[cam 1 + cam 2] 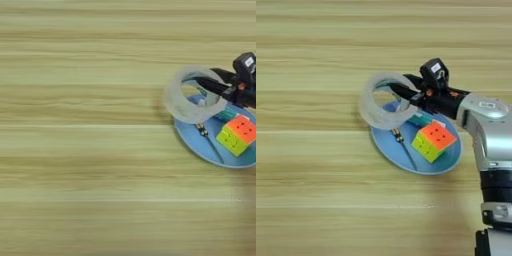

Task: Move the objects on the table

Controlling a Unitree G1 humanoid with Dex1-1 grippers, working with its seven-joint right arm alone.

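The wide translucent whitish tape roll stands tilted over the left rim of the blue oval plate, partly above the table. My right gripper reaches in from the right and is shut on the tape roll's far right wall, with one black finger inside the ring and one outside. The puzzle cube, orange on top and yellow-green on its side, sits on the plate just right of the roll and below the gripper. The roll, cube and gripper also show in the left eye view.
A thin dark stick-like item lies on the plate beside the cube, and a small teal piece shows under the roll's edge. My silver forearm runs down the right edge. Bare wood stretches left of the plate.
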